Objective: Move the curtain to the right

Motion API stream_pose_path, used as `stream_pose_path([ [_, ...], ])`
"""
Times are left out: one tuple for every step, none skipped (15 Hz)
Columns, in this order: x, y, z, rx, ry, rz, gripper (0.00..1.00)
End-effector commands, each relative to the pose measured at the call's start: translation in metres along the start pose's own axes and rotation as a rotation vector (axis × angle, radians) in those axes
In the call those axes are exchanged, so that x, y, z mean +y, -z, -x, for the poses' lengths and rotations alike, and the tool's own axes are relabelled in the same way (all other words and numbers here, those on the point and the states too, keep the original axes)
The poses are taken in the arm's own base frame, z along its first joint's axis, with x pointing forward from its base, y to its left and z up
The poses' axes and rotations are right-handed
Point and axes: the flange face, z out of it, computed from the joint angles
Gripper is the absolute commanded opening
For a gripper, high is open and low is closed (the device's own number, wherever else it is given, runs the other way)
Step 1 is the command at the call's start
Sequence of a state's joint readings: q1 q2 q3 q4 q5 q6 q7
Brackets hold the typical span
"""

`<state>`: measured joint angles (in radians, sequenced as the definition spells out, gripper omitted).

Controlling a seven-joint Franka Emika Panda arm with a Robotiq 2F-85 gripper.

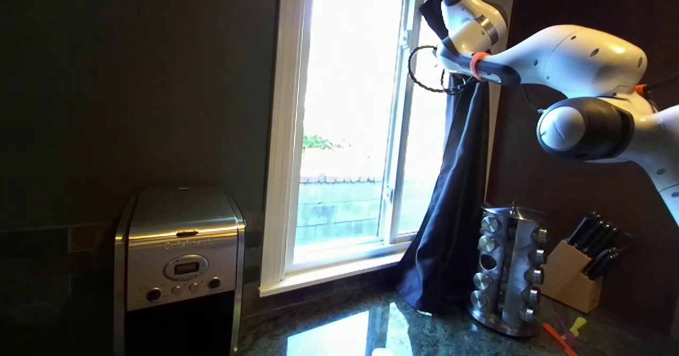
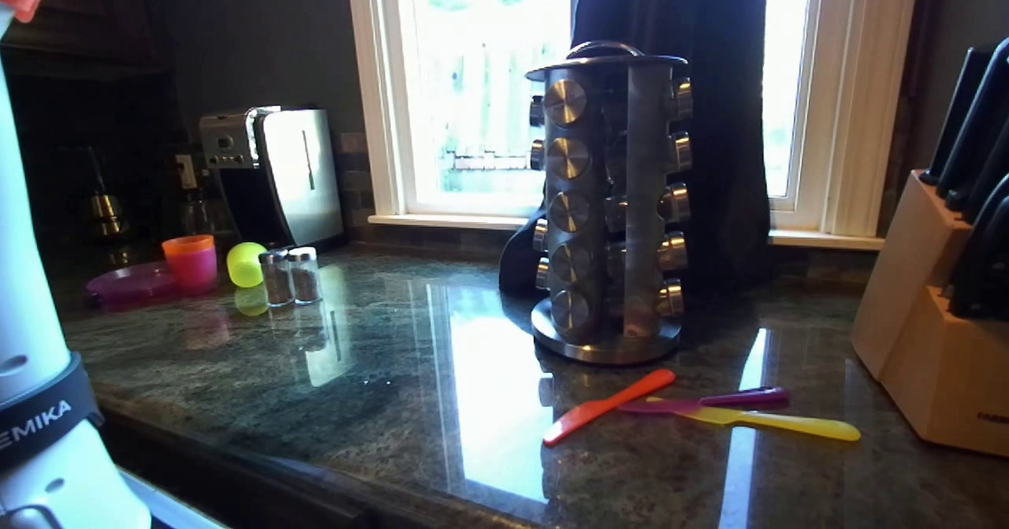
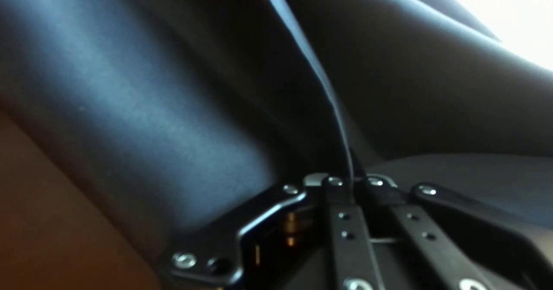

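Note:
The curtain [image 1: 456,213] is a long dark drape at the right side of the window, falling to the countertop in soft folds. In an exterior view it hangs behind the spice rack [image 2: 729,143], which hides part of it. In the wrist view the curtain [image 3: 151,108] fills most of the picture. My gripper [image 3: 352,180] is closed around a gathered fold of it, with fabric running in between the fingers. The fingertips themselves are dark and partly hidden by cloth. In the exterior views the fingers are hidden behind the wrist or out of view.
The spice rack [image 1: 509,271] stands close in front of the curtain's foot. A knife block [image 1: 575,276] is to its right, with plastic knives [image 2: 694,411] before it. The window frame [image 1: 286,133], coffee maker [image 1: 180,255], shakers [image 2: 290,277] and cups [image 2: 189,265] are farther left.

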<state>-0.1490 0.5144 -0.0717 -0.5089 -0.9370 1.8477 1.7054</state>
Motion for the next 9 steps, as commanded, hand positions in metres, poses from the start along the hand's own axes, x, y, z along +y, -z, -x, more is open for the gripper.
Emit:
stream_pose_path([
  [0.017, -0.035, -0.011, 0.017, -0.114, 0.120, 0.01],
  [0.017, -0.033, -0.012, 0.015, -0.130, 0.118, 0.01],
  [0.019, -0.037, -0.014, 0.010, -0.148, 0.128, 0.01],
  [0.021, -0.041, -0.020, 0.010, -0.172, 0.142, 0.01],
  [0.022, -0.043, -0.020, 0.004, -0.191, 0.149, 0.01],
  [0.022, -0.039, -0.017, -0.029, -0.206, 0.156, 0.01],
  [0.008, -0.020, -0.021, -0.012, -0.147, 0.047, 0.02],
  [0.008, -0.020, -0.021, -0.022, -0.158, 0.050, 0.02],
  [0.008, -0.020, -0.020, -0.027, -0.164, 0.051, 0.02],
])
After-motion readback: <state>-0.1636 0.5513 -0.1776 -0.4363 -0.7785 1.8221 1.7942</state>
